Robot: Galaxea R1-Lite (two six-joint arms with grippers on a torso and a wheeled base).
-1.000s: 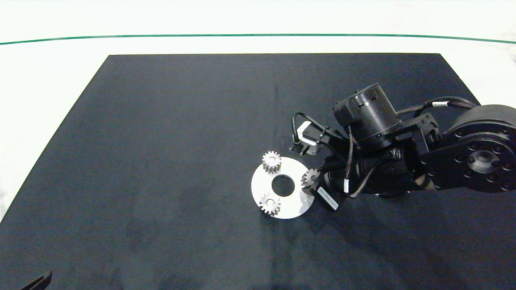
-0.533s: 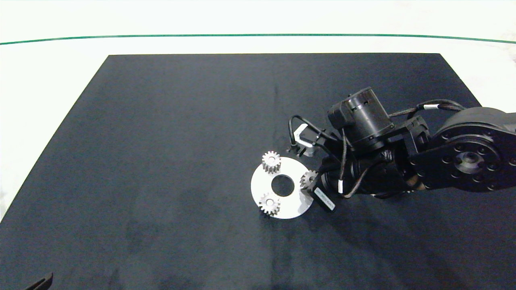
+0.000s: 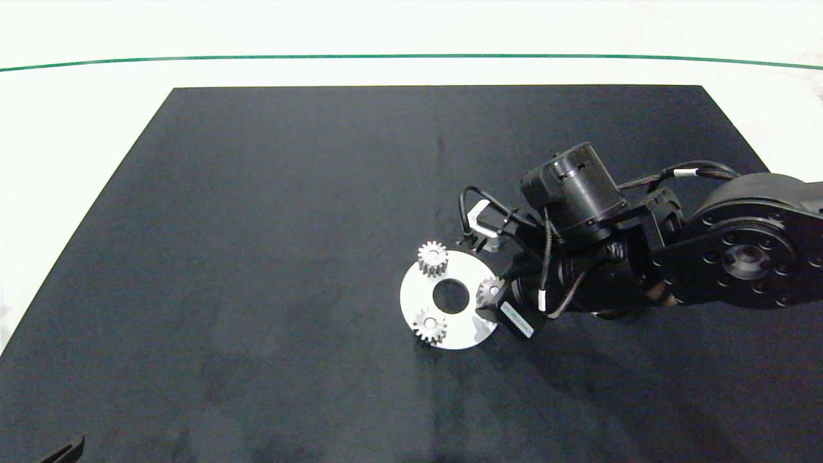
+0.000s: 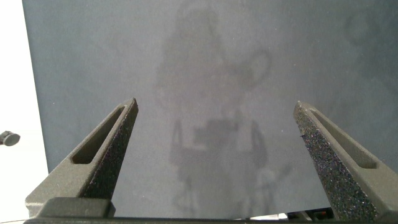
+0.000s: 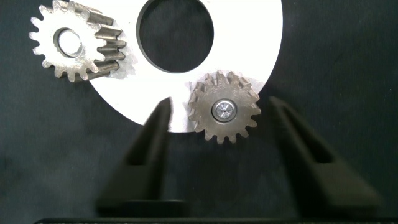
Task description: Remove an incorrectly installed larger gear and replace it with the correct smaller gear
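Observation:
A white disc plate (image 3: 461, 334) with a round centre hole lies on the black mat. A gear (image 5: 224, 109), with pointed teeth and a small centre hole, sits at the plate's right rim (image 3: 490, 289). My right gripper (image 5: 219, 104) is open, with one finger on each side of this gear and a gap to both. Two more gears of the same size stand on the plate, one at its far edge (image 3: 433, 258) and one at its near edge (image 3: 429, 325); one of them also shows in the right wrist view (image 5: 69, 41). My left gripper (image 4: 214, 112) hangs open over bare mat.
The black mat (image 3: 257, 225) covers most of the white table (image 3: 77, 116). The right arm's wrist and cables (image 3: 572, 193) rise above the plate's right side. A tip of the left arm (image 3: 64, 449) shows at the near left corner.
The right arm has moved a little down towards the plate, and its gripper still covers part of the right gear. The right gear has moved slightly, down onto the plate; the other gears and the plate have not moved.

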